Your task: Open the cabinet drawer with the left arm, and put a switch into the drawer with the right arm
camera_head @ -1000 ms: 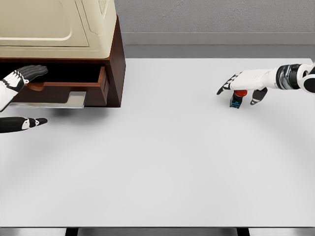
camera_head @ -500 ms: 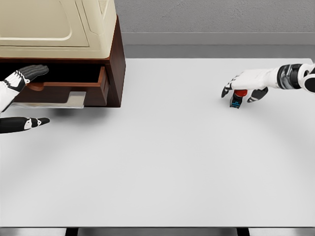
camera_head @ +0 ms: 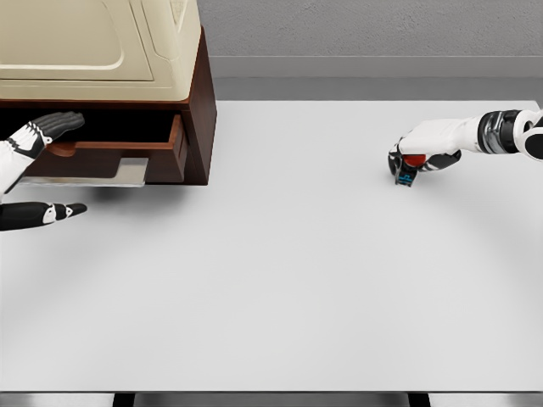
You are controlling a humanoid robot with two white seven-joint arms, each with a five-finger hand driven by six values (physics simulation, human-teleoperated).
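Note:
A small switch (camera_head: pixel 409 170) with a red button on a black and blue body stands on the white table at the right. My right hand (camera_head: pixel 417 156) has its fingers curled around it from above. The brown cabinet (camera_head: pixel 200 110) at the upper left has its drawer (camera_head: pixel 127 157) pulled out, a pale handle plate under its front. My left hand (camera_head: pixel 38 165) sits at the drawer's left end with several fingers side by side over the drawer rim, the thumb below, holding nothing.
A cream-coloured appliance (camera_head: pixel 102 42) rests on top of the cabinet. The white table (camera_head: pixel 280 271) stretches wide between cabinet and switch. A grey wall runs behind the table's far edge.
The right hand's fingers have curled in from spread to closed around the switch. The left hand and the drawer have stayed nearly still.

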